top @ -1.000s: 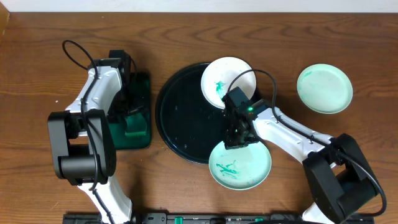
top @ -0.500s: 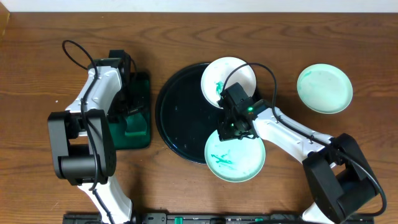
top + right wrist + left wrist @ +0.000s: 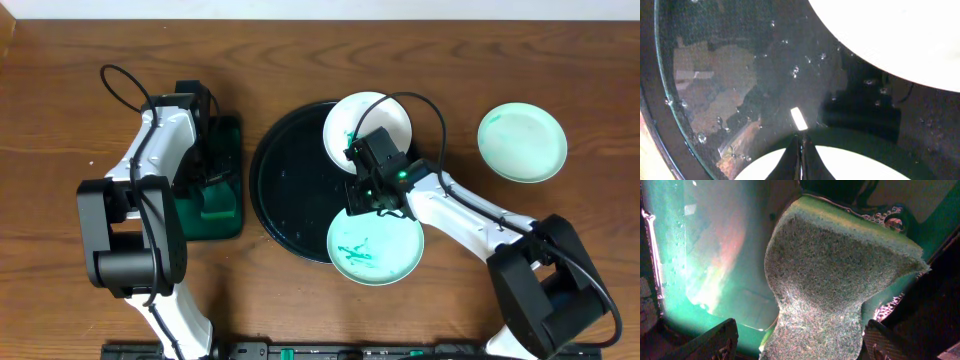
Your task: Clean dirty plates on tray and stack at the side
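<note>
The black tray (image 3: pixel 290 185) lies mid-table. A white plate with a teal smear (image 3: pixel 370 125) sits on its far right rim. My right gripper (image 3: pixel 366 203) is shut and empty just over the rim of a second teal-smeared plate (image 3: pixel 376 250), which overlaps the tray's near right edge. In the right wrist view the shut fingers (image 3: pixel 801 150) reach past that plate's rim above the wet tray (image 3: pixel 740 75). A third, pale green plate (image 3: pixel 521 142) lies on the table at the right. My left gripper (image 3: pixel 797 342) is open around a green sponge (image 3: pixel 835 275).
A green rectangular tray (image 3: pixel 218 180) stands at the left and holds the sponge; its wet floor shows in the left wrist view (image 3: pixel 705 255). Bare wooden table (image 3: pixel 60 120) surrounds everything.
My right gripper has dragged the near plate left and a little further onto the black tray. The left arm has not moved.
</note>
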Tool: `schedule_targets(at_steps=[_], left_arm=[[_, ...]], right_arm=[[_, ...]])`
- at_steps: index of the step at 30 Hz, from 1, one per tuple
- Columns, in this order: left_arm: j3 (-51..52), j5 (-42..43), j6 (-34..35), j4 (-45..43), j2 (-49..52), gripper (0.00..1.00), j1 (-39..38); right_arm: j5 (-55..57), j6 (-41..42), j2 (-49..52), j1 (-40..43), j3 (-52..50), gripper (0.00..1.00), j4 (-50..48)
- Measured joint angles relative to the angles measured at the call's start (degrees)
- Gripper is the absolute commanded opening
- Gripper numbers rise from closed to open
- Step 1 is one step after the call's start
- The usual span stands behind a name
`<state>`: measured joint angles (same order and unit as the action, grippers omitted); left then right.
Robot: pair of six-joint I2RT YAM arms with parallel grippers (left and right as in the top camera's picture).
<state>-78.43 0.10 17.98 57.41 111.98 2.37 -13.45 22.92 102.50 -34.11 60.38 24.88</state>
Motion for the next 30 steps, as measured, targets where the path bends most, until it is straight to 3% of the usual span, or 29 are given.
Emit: schedule_targets(at_steps=[5, 10, 14, 15, 17, 19, 22, 26, 30], left_arm=[[0.00, -0.02, 0.00, 0.00, 0.00, 0.81, 0.00], [0.00, -0.02, -0.02, -0.02, 0.00, 0.81, 0.00], [0.00, 0.00, 0.00, 0.02, 0.00, 0.81, 0.00], [0.00, 0.00, 0.00, 0.00, 0.00, 0.81, 0.00], [0.00, 0.00, 0.00, 0.02, 0.00, 0.81, 0.00], [0.00, 0.00, 0.00, 0.02, 0.00, 0.81, 0.00], [0.00, 0.00, 0.00, 0.02, 0.00, 0.81, 0.00], [0.00, 0.02, 0.00, 0.00, 0.00, 0.81, 0.00], [0.00, 0.31, 0.00, -0.02, 0.00, 0.81, 0.00]], right_arm=[[4.33, -1.42, 0.22, 0.00, 11.41, 0.01, 20.98], [13.70, 1.14, 0.00, 0.00, 27.19, 0.19, 44.39], [16.50, 3.23, -0.39, 0.00, 32.33, 0.15, 56.28], [16.61, 3.89, -0.44, 0.00, 32.54, 0.17, 58.90], [16.76, 6.12, -0.44, 0.00, 32.46, 0.31, 64.08], [16.96, 6.99, -0.52, -0.07, 32.41, 0.36, 65.44], [17.03, 9.35, -1.60, -0.48, 30.88, 0.58, 65.44], [16.94, 10.97, -5.79, -1.07, 26.12, 0.66, 63.56], [16.57, 12.85, -11.34, -1.01, 19.23, 0.67, 60.06]])
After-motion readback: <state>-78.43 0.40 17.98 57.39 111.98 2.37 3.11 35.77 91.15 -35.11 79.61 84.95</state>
